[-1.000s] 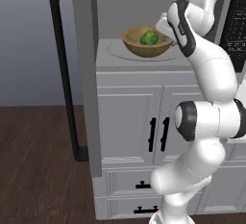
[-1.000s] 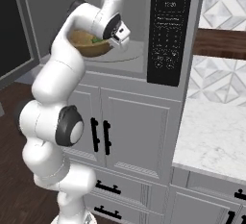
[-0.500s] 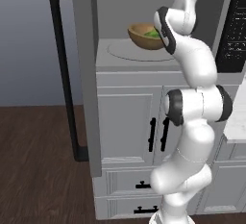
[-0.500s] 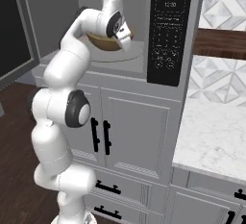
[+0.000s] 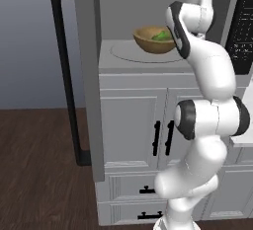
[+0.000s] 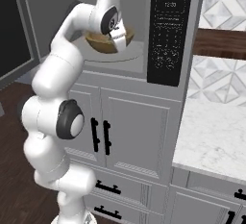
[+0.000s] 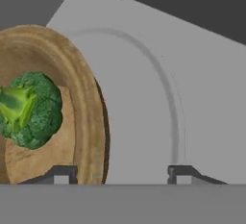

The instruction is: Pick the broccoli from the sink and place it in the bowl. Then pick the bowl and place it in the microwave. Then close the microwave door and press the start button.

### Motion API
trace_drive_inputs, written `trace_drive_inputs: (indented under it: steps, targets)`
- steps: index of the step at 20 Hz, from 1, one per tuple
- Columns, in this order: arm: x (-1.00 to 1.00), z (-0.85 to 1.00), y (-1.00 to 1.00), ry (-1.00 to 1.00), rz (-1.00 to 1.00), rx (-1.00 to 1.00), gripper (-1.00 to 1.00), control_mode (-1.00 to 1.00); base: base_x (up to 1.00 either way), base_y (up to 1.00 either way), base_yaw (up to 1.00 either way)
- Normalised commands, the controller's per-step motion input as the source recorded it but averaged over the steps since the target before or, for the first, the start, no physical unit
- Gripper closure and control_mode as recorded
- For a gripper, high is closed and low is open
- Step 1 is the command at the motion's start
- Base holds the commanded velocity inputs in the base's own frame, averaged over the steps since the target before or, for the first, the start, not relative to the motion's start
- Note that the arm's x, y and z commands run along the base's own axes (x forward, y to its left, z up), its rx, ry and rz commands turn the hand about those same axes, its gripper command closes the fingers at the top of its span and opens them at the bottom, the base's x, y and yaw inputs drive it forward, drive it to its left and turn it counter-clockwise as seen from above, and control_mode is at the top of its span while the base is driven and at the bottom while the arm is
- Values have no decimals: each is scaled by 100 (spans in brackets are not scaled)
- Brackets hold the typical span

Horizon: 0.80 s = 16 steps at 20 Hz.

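The wooden bowl (image 5: 152, 40) (image 6: 102, 44) sits on the glass turntable (image 7: 161, 98) inside the open microwave (image 5: 123, 54). The green broccoli (image 7: 30, 110) (image 5: 161, 35) lies in the bowl. My gripper (image 7: 122, 174) is open at the bowl's near side. Its fingers straddle the rim, one fingertip (image 7: 61, 174) over the inside and the other over the turntable. The microwave door (image 5: 86, 76) stands swung open to the left, with its black handle (image 5: 66, 81) outward. The sink is out of view.
The black button panel (image 6: 168, 31) is to the right of the microwave's opening. White cabinet doors (image 6: 120, 131) are below it. A marble counter (image 6: 216, 136) lies to the right. My own arm (image 5: 207, 76) stands in front of the opening's right half.
The arm has straightened up and its elbow has risen slightly. The bowl with the broccoli has stayed inside the microwave, shifting only slightly.
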Motion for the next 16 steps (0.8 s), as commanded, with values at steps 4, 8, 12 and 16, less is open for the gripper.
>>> trace_drive_inputs:
  steps: [4,8,12,16]
  targets:
    - [-100,-7,-5,-15,-5,11,-100,-100,0,0,0]
    - [-100,0,-19,-11,-1,16,-100,-100,0,0,0]
    - [-100,0,-3,-10,0,10,-100,-100,0,0,0]
    - [-100,-3,20,-11,0,1,-100,-100,0,0,0]
